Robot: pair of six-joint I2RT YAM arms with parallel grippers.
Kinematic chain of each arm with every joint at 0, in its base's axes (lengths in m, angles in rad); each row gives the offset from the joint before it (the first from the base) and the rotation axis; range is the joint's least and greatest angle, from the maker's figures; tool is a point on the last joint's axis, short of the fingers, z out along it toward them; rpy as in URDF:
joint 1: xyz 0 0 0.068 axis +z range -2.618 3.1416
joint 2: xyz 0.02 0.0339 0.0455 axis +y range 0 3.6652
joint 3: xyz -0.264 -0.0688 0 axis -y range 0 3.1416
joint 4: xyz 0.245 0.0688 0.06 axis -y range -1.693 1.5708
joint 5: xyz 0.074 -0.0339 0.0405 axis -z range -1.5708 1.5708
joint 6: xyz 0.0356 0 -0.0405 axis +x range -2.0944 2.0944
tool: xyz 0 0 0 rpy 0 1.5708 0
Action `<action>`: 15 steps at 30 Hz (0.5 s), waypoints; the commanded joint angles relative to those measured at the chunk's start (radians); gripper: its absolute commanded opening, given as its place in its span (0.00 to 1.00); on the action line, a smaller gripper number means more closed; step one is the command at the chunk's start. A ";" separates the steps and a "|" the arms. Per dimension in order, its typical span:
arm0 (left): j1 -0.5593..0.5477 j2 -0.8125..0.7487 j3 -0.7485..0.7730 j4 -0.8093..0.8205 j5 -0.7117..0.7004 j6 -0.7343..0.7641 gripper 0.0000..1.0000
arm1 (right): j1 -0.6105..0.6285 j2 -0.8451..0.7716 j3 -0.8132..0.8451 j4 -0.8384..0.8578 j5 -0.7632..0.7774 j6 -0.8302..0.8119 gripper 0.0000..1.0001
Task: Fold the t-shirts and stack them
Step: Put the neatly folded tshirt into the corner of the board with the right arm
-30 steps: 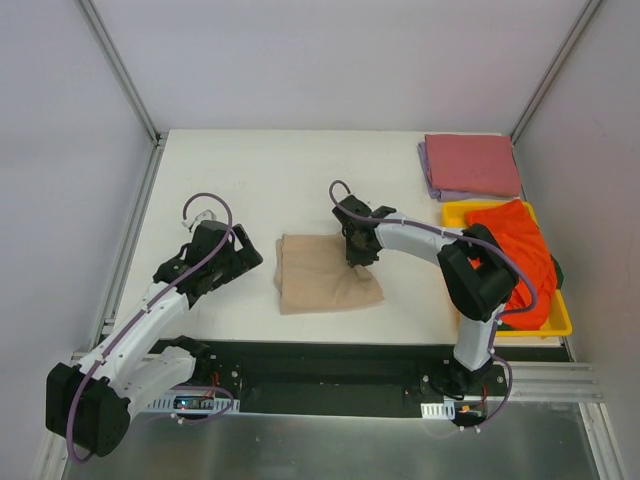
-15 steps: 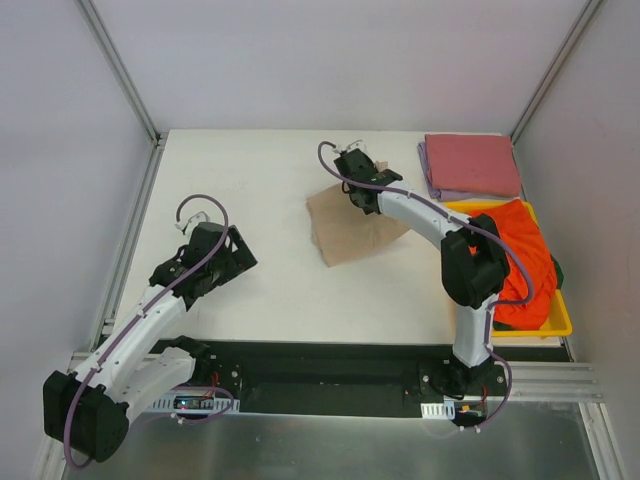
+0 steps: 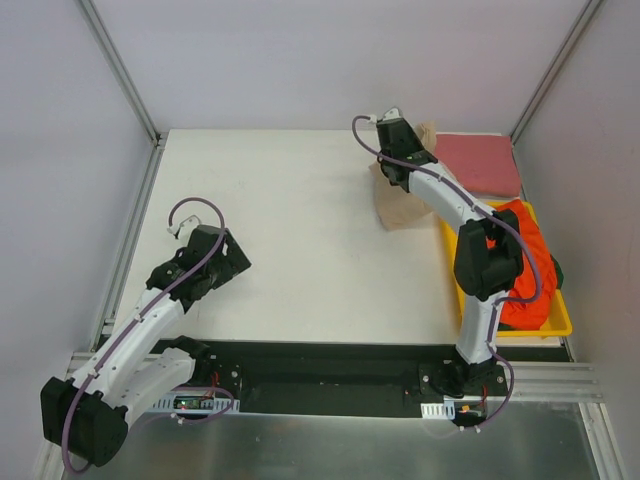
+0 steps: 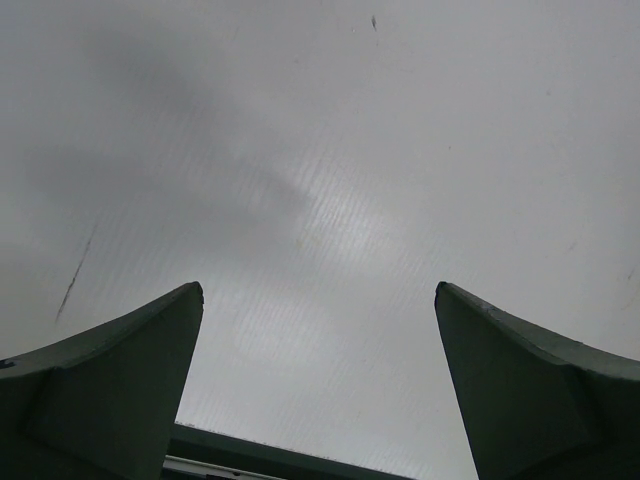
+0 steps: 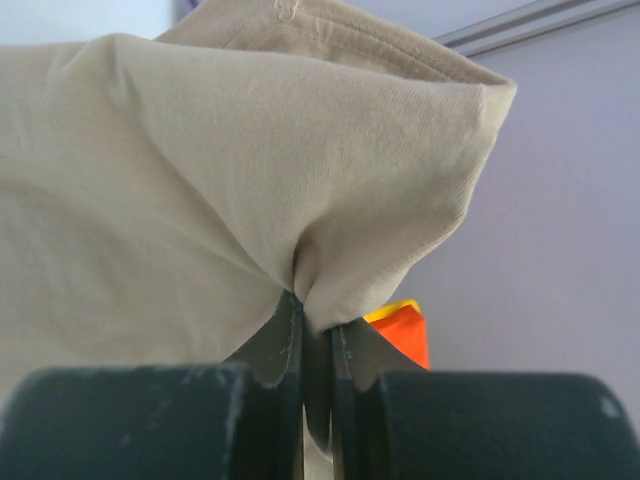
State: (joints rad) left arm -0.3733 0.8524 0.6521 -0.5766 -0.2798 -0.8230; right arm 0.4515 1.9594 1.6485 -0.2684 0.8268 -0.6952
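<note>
At the far right corner of the table (image 3: 300,200), your right gripper (image 3: 401,136) was shut tight on a pinched fold of the tan t-shirt (image 3: 398,206); the right wrist view showed the jaws closed to a sliver with the cloth bunched between them.
- The tan shirt hung below the gripper, just beside the folded pink-red t-shirt (image 3: 482,163); you could not tell whether its lower edge touched the table.
- Your left gripper (image 3: 228,256) sat well apart at the left, jaws wide open and holding nothing; its wrist view showed only bare surface.

Step in hand, as judged: stacking. The tan shirt looked headed for the top of the pink-red one.

Next move called for: bring the cloth squarely over the pink-red shirt, lower it so it spreads flat rather than heaping, then release. A one-point pinch lets the cloth swing and unfold, so go slowly.

Containers: the yellow tray (image 3: 556,326) at the right edge held the orange-red t-shirt (image 3: 520,250), crumpled and spilling over the rim, not yet folded.
</note>
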 commanded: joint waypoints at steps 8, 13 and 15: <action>0.001 -0.024 0.043 -0.035 -0.055 -0.031 0.99 | -0.122 -0.042 0.214 0.067 -0.011 -0.119 0.00; 0.001 -0.012 0.047 -0.035 -0.045 -0.039 0.99 | -0.145 -0.022 0.330 0.018 -0.005 -0.116 0.00; 0.001 -0.007 0.047 -0.035 -0.041 -0.044 0.99 | -0.154 -0.020 0.371 -0.003 -0.014 -0.104 0.00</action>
State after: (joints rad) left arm -0.3733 0.8387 0.6651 -0.5892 -0.3012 -0.8448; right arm 0.3115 1.9594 1.8927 -0.2817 0.8021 -0.7918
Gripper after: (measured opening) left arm 0.990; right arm 0.072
